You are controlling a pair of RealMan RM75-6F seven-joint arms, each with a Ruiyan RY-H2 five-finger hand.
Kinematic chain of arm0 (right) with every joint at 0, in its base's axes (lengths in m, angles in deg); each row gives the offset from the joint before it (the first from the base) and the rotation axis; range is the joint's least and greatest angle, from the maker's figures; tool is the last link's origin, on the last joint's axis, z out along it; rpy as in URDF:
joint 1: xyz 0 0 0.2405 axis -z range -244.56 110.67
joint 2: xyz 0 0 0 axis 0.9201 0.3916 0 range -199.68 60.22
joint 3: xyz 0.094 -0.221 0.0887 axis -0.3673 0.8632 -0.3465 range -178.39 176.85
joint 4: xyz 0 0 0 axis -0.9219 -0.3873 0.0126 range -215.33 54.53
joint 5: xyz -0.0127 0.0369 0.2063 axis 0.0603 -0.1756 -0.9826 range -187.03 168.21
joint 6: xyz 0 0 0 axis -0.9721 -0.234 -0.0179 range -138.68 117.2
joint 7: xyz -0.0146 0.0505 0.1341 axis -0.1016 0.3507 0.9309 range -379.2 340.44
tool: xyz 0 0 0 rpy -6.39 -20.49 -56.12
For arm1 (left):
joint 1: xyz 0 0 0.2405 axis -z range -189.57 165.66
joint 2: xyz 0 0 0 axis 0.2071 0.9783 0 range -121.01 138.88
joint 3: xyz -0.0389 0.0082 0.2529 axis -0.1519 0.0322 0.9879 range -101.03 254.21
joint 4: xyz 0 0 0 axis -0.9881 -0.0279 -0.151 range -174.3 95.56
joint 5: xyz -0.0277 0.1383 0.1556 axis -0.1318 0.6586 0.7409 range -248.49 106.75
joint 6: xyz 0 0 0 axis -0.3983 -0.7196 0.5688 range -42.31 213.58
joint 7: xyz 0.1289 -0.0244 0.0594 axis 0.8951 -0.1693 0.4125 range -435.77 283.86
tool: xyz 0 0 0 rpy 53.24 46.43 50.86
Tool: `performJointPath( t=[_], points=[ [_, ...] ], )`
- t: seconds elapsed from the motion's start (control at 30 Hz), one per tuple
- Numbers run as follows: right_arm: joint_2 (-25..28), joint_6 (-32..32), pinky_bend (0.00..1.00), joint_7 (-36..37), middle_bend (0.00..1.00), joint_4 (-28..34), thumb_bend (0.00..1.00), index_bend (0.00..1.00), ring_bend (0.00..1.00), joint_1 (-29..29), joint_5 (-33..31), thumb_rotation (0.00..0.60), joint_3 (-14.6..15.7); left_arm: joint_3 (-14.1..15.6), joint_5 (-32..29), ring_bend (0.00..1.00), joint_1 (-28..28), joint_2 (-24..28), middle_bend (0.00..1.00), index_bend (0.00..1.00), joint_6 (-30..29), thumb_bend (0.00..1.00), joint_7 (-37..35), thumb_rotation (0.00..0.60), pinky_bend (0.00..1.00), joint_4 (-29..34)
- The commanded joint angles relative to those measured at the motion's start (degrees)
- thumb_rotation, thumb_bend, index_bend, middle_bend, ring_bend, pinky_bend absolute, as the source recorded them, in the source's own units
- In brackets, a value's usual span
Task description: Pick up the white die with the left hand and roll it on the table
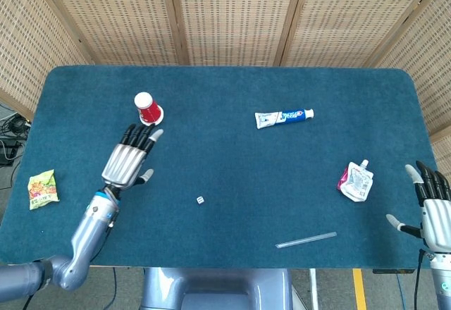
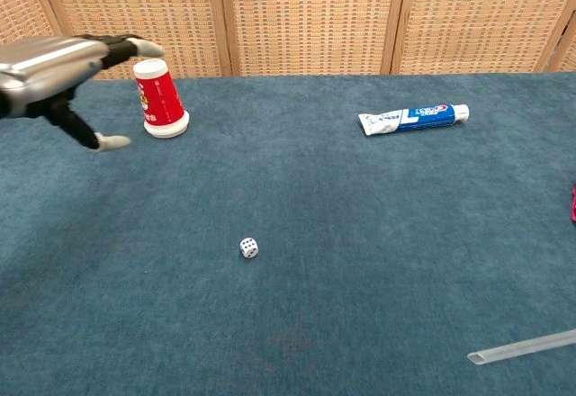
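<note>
Left hand (image 1: 127, 160), fingers spread and holding nothing, hovers near the bench's (image 1: 232, 77) left edge. One white die (image 1: 200, 200) lies between the middle and the front edge; right hand (image 1: 433, 211) is likewise spread and empty.

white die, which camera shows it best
The chest view shows the white die best: it is nearer and larger there, lying free on the blue table with dark pips visible on its faces. The head view shows it only as a tiny white speck, too small to make out any pips.
</note>
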Motion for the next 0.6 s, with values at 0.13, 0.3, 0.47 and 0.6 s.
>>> performJointPath(
  t=[0.13,0.3,0.47,0.6],
  points=[
    [0.0,0.0,0.00,-1.8,0.00,0.3,0.09,0.03,0.00,0.1,0.3,0.600,0.3,6.8,5.0,0.00,-10.5,5.9,0.00,0.00,-11.4,0.00,-1.1,0.600,0.00,3.2],
    [-0.2,-0.3,0.00,-6.4,0.00,0.4,0.09,0.00,0.00,-0.1,1.1,0.600,0.7,11.2,6.7,0.00,-16.4,9.5,0.00,0.00,-14.7,0.00,-4.0,0.600,0.00,4.6],
    [-0.4,-0.7,0.00,-9.0,0.00,2.1,0.09,0.00,0.00,-0.2,2.2,0.600,1.0,13.7,10.0,0.00,-21.1,10.3,0.00,0.00,-18.7,0.00,-6.5,0.600,0.00,3.4],
    [-0.7,-0.5,0.00,-10.4,0.00,2.6,0.09,0.00,0.00,-0.5,3.2,0.600,1.5,14.6,12.8,0.00,-23.8,10.9,0.00,0.00,-21.1,0.00,-7.7,0.600,0.00,2.7]
  ],
)
